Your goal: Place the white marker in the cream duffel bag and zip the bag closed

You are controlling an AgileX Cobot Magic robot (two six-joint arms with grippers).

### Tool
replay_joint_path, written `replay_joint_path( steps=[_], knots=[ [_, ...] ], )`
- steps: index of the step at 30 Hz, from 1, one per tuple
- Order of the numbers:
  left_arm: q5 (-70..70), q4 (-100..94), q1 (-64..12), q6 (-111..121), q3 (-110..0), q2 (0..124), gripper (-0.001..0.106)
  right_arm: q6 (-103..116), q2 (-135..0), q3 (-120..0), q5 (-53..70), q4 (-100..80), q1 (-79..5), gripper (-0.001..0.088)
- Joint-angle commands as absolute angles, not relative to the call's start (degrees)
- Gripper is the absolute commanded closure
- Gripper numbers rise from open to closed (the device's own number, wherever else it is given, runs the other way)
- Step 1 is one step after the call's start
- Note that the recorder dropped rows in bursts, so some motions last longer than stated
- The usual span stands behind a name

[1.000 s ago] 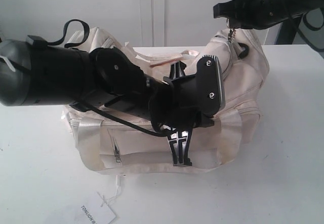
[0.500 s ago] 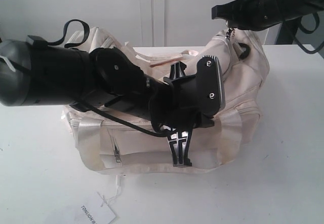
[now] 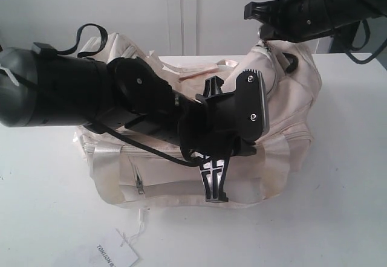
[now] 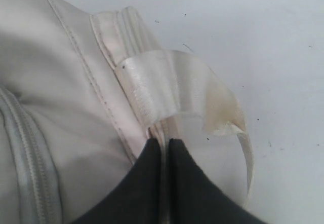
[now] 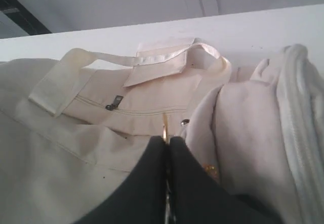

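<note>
From the exterior view, the cream duffel bag [image 3: 290, 98] sits on the white table [image 3: 338, 206], its long side facing the camera. The left arm lies across the bag's front, and the left gripper [image 3: 214, 185] points roughly sideways. The right gripper [image 3: 254, 13] hangs at the bag's raised end, about 1 o'clock. A paper tag [image 3: 115, 255] lies on the table at 7 o'clock. The arm hides the bag's top, so its inside cannot be seen. The white marker cannot be made out in any view.

In the left wrist view, the left gripper [image 4: 164, 145] has its fingers all but together, with the bag's seam edge running into the slit between them. They are clamped on the fabric just beside a loop of satin handle [image 4: 167, 82].

In the right wrist view, the right gripper [image 5: 166, 142] is pressed together on a thin gold zip pull [image 5: 164, 125], above the bag's cream panel [image 5: 101, 107].
</note>
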State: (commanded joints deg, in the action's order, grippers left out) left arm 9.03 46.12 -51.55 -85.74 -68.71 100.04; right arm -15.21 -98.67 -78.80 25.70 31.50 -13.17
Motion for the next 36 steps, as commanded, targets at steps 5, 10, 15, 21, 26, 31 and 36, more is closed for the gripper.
replay_joint_path(
  steps=[5, 10, 15, 21, 26, 31, 36],
  knots=[
    [8.88, 46.12, -51.55, -85.74, -68.71, 100.04, 0.105, -15.21, -98.67, -78.80, 27.43, 31.50, -14.24, 0.0803],
    [8.76, 46.12, -51.55, -85.74, -68.71, 100.04, 0.105, -15.62, -98.67, -78.80, 29.52, 31.39, -14.24, 0.0694],
    [8.76, 46.12, -51.55, -85.74, -68.71, 100.04, 0.105, -16.09, -98.67, -78.80, 29.64, 31.39, -14.24, 0.0612],
    [8.63, 46.12, -51.55, -85.74, -68.71, 100.04, 0.105, -16.09, -97.62, -78.80, 28.56, 31.39, -14.24, 0.0589],
    [8.63, 46.12, -51.55, -85.74, -68.71, 100.04, 0.105, -16.09, -96.08, -78.80, 29.34, 31.39, -14.24, 0.0589],
    [8.63, 46.12, -51.55, -85.74, -68.71, 100.04, 0.105, -16.09, -94.83, -78.80, 31.55, 31.39, -14.24, 0.0590],
    [8.63, 46.12, -51.55, -85.74, -68.71, 100.04, 0.105, -16.22, -93.62, -78.80, 35.07, 31.39, -14.24, 0.0647]
  ],
)
